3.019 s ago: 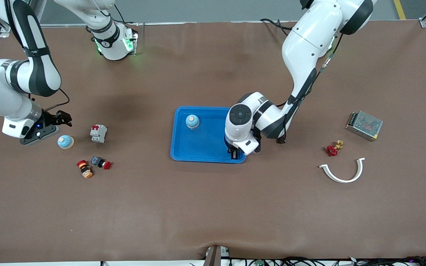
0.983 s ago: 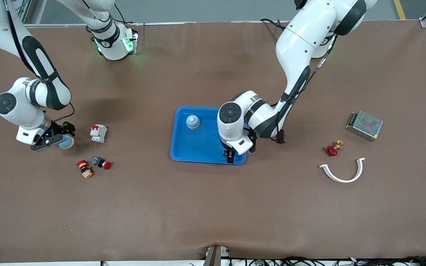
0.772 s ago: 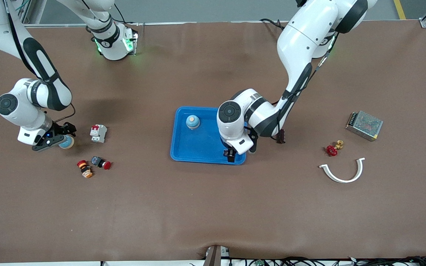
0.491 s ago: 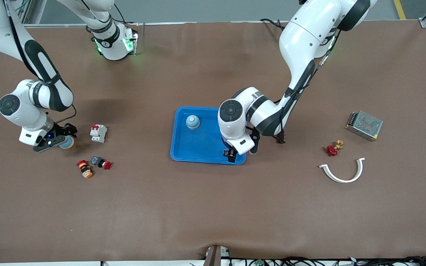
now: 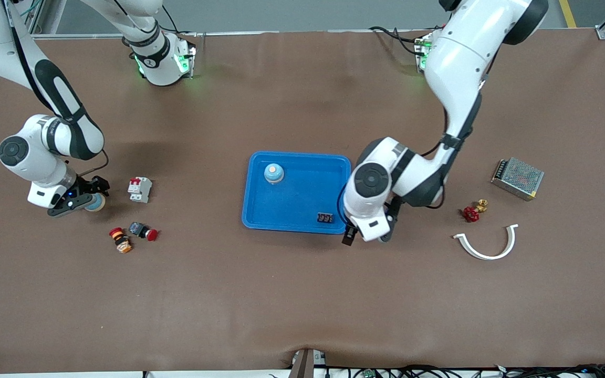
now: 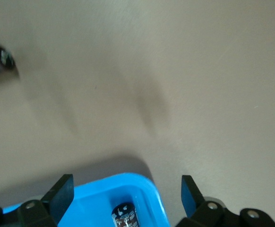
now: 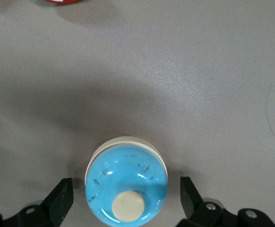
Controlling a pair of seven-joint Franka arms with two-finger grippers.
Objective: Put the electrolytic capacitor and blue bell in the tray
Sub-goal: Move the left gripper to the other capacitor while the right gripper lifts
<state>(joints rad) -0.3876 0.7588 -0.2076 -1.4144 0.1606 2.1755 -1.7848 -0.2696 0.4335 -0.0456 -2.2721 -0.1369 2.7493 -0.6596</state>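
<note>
Two items logged: electrolytic capacitor lying in tray, left gripper released just outside its rim; blue bell on table between right gripper's spread jaws. We judge a shallow clench could squirt the dome free.

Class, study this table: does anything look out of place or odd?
Nothing damaged. A second blue bell sits outside the tray, on the table within the open right tool; its twin and the capacitor are inside. The open left tool hangs over the tray's corner.
</note>
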